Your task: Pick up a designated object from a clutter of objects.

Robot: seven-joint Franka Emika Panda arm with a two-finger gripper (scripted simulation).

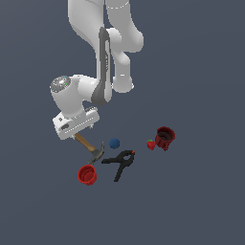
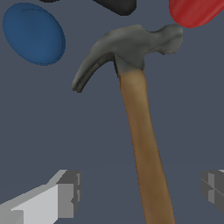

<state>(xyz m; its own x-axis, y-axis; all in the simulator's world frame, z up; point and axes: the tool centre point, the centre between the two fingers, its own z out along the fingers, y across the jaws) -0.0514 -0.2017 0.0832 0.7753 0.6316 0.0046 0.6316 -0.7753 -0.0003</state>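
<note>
The hammer (image 1: 92, 148) lies on the floor, its light brown wooden handle (image 2: 146, 148) running under my hand and its dark grey head (image 2: 127, 46) pointing toward the clutter. My gripper (image 1: 78, 130) is open and low over the handle's end. In the wrist view the gripper (image 2: 140, 190) has one finger on each side of the handle, with gaps on both sides and no contact. Just beyond the head sit the blue ball (image 2: 34, 34), the black spring clamp (image 2: 116, 5) and the red cup (image 2: 192, 11).
In the exterior view the blue ball (image 1: 114, 143) sits right of the hammer head, the black clamp (image 1: 120, 162) below it, and the red cup (image 1: 87, 174) by the head. A dark red mug (image 1: 165, 137) and a strawberry (image 1: 151, 144) sit farther right.
</note>
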